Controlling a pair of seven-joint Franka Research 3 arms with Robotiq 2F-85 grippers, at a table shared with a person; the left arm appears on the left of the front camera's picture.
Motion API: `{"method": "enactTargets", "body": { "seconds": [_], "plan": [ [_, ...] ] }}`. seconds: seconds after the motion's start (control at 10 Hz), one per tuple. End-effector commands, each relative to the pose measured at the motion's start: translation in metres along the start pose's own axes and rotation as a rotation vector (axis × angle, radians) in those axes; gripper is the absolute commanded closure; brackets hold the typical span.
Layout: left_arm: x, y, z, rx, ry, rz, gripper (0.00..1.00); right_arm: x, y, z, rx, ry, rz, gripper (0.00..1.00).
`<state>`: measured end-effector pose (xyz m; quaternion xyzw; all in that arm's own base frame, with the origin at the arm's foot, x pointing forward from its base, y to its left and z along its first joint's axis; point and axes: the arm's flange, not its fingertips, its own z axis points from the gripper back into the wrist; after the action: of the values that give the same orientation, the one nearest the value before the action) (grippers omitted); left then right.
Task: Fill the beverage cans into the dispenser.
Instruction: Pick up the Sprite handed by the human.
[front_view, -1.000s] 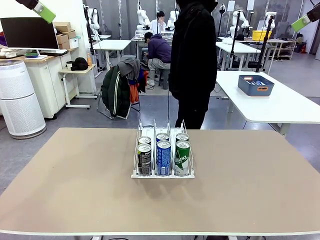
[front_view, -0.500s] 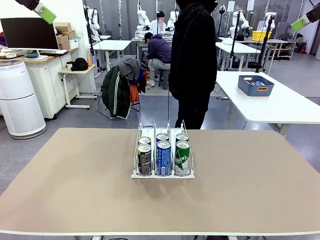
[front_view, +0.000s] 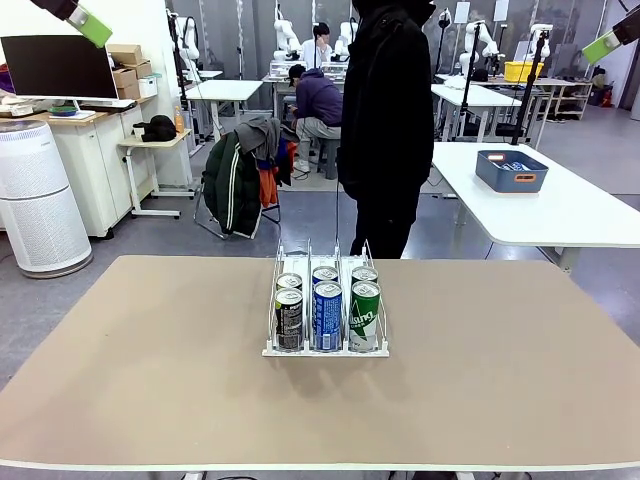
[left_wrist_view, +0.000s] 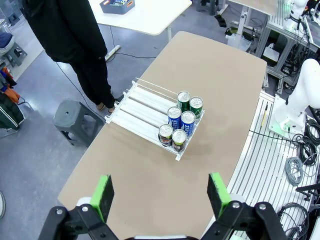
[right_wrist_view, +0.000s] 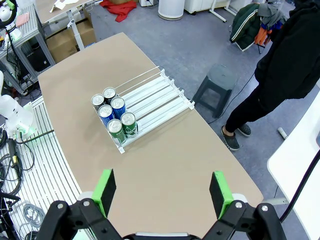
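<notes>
dispenser (front_view: 325, 351): mid-surface of the table (front_view: 150, 380); long axis runs near edge to far edge; back end close to the far edge, by a person (front_view: 385, 120) | beverage cans (front_view: 327, 312): six upright, two rows of three at its near end | left gripper (left_wrist_view: 160, 195), right gripper (right_wrist_view: 162, 192): fingers spread wide, empty; both high above, well apart from the dispenser
</notes>
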<state>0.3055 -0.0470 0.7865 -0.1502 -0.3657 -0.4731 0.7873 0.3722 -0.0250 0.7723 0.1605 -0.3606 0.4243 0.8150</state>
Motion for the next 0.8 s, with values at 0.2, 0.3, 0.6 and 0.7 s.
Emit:
{"method": "enactTargets", "body": {
  "seconds": [0.2,0.3,0.6,0.7],
  "plan": [
    [-0.0007,0.0004,-0.0008,0.007,0.004,0.0,0.0,-0.0006,0.0016,-0.001,0.001,0.001,-0.002,0.0],
    [-0.0007,0.0004,-0.0008,0.007,0.004,0.0,0.0,-0.0006,0.0016,-0.001,0.001,0.001,-0.002,0.0],
    [-0.0007,0.0004,-0.0008,0.007,0.004,0.0,0.0,-0.0006,0.0016,-0.001,0.001,0.001,-0.002,0.0],
    [-0.0007,0.0004,-0.0008,0.007,0.004,0.0,0.0,-0.0006,0.0016,-0.001,0.001,0.001,-0.002,0.0]
  ]
}}
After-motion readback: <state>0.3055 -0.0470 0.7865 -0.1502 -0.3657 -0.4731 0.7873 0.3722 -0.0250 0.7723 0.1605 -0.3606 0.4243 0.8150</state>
